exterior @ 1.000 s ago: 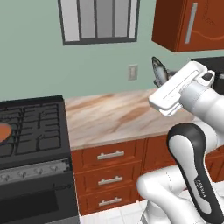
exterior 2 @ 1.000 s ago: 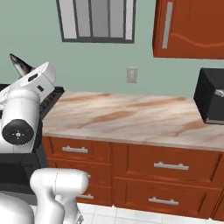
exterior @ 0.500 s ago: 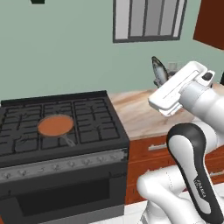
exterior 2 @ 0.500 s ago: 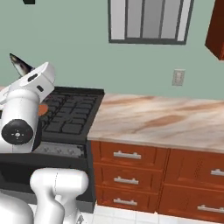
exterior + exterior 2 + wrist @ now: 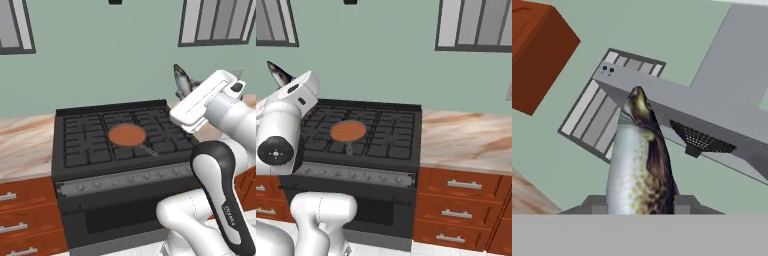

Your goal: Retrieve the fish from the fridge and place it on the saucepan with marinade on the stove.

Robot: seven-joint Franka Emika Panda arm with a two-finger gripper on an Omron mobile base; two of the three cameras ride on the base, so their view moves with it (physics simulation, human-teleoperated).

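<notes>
One fish (image 5: pixel 639 165). One saucepan with marinade (image 5: pixel 128 135), at the stove's centre. One stove (image 5: pixel 80 150), several burners under its grates, number not clear. One row of knobs (image 5: pixel 351 174) along its front, too small to count. Two windows (image 5: pixel 476 25) in the right base view, at 10 and 2 o'clock. Five drawer handles (image 5: pixel 461 184) in the same view: three at 4 o'clock, two at 8 o'clock. One range hood (image 5: pixel 712 125). One upper cabinet (image 5: pixel 537 50).
</notes>
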